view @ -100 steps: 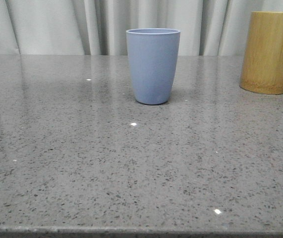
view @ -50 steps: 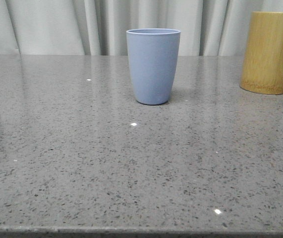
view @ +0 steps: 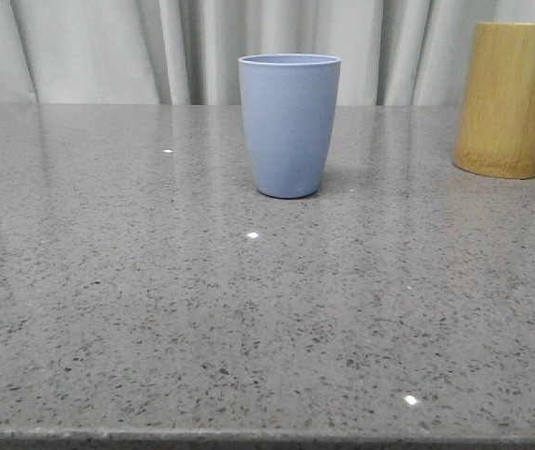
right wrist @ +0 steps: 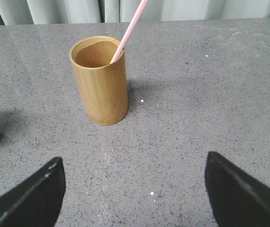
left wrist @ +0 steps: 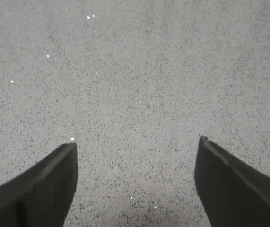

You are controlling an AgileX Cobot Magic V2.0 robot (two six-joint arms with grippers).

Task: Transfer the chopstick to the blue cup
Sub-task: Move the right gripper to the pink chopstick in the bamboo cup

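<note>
Left gripper (left wrist: 135,144) hangs over bare grey table (view: 155,309), jaws spread wide, holding nothing. Blue cup (view: 289,125) stands upright mid-table, far side, mouth unobstructed. Bamboo holder (right wrist: 100,80) sits well to its right; chopstick (right wrist: 129,29) leans inside against the rim, upper end sticking out. Right gripper (right wrist: 135,163) faces the holder from the near side, jaws wide and empty. Best pinch: the exposed shaft above the rim, then a straight lift before crossing left.

The blue cup (view: 289,125) stands on the table (view: 155,309), the bamboo holder (view: 511,98) stands to its right, and the chopstick (right wrist: 129,29) leans inside the holder.
</note>
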